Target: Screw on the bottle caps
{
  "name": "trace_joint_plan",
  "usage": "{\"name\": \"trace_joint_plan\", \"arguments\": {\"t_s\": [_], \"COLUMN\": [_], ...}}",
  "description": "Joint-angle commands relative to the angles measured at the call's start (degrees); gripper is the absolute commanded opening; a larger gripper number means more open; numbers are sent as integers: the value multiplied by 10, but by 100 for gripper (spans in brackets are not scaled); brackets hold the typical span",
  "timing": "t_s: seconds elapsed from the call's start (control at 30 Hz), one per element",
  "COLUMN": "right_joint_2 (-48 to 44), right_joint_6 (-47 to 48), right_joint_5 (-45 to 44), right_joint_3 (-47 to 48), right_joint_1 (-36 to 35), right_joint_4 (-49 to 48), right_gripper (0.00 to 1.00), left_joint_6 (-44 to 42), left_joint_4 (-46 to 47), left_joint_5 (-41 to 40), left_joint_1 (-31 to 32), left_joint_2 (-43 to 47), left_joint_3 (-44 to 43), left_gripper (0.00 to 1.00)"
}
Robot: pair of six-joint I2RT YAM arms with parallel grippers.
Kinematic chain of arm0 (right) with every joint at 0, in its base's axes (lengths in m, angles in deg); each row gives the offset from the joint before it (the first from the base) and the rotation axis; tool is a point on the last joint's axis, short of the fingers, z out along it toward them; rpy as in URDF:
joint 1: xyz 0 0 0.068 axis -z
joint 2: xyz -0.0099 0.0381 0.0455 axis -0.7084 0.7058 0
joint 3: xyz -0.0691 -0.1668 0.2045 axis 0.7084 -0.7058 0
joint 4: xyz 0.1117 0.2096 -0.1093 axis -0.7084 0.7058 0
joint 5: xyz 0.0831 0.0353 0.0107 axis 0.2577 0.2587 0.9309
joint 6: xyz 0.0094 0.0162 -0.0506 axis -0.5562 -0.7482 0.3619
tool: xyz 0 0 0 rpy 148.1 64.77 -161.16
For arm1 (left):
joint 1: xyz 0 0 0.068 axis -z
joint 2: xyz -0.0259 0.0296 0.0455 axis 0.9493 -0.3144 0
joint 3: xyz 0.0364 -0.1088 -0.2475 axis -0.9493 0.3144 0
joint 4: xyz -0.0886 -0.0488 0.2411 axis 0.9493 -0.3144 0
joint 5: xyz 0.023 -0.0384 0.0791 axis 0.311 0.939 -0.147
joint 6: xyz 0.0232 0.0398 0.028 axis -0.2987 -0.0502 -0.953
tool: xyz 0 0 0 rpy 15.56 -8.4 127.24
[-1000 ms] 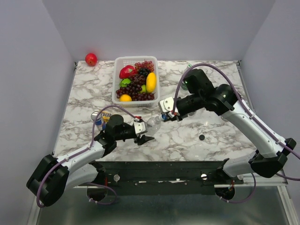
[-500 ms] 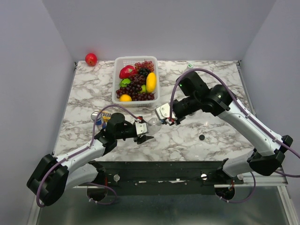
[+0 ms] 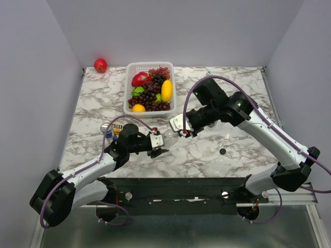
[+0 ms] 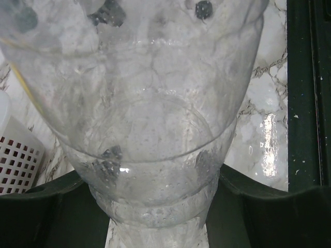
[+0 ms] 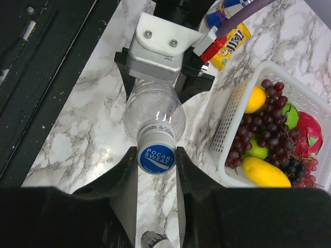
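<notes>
While the left gripper [image 3: 159, 145] clamps the base end of the clear bottle [image 5: 154, 111], held roughly upright above the marble table [image 3: 103, 98], the right gripper [image 3: 182, 132] pinches the blue cap [image 5: 156, 158] from both sides, cap sitting at the bottle's mouth. Black cap [image 3: 222, 151] lies loose on the table, well right of the bottle. Fruit basket [image 3: 128, 88] stands behind.

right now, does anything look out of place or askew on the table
A black cap lies loose on the table, well right of the clear bottle, which is held roughly upright, its blue cap between the right fingers.
</notes>
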Motion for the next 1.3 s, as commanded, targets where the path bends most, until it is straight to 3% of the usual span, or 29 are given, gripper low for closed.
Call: {"name": "trace_joint_plan", "arguments": {"t_s": [0.0,0.43,0.53,0.6,0.73,0.93,1.03,1.07,1.17,1.27], "right_joint_2": [10,21,55,83,181,237,278,278,273,260], "right_joint_6": [-39,-164,-251,-349,-501,-687,-726,-723,-711,-677], "right_joint_5": [-33,-73,-112,-159,-165,-164,-161,-161,-136,-121], "right_joint_3": [-15,-30,0,28,125,204,268,271,303,367], "right_joint_1": [-3,-3,-3,-2,11,22,34,38,62,75], "right_joint_4": [-20,-90,-99,-94,-30,15,54,50,48,47], "right_gripper": [25,24,20,1,0,0,21,32,50,57], "left_joint_6": [-16,32,54,61,44,34,36,37,41,45], "left_joint_4": [29,126,171,185,189,147,133,126,98,64], "left_joint_5": [-3,-50,-77,-118,-184,-259,-271,-272,-263,-239], "left_joint_1": [4,3,4,4,6,6,6,6,6,6], "left_joint_2": [7,15,15,14,9,4,2,2,0,-3], "left_joint_3": [-33,-7,0,-2,-10,-18,-12,-11,-6,-5], "left_gripper": [0,0,0,0,0,0,0,0,0,0]}}
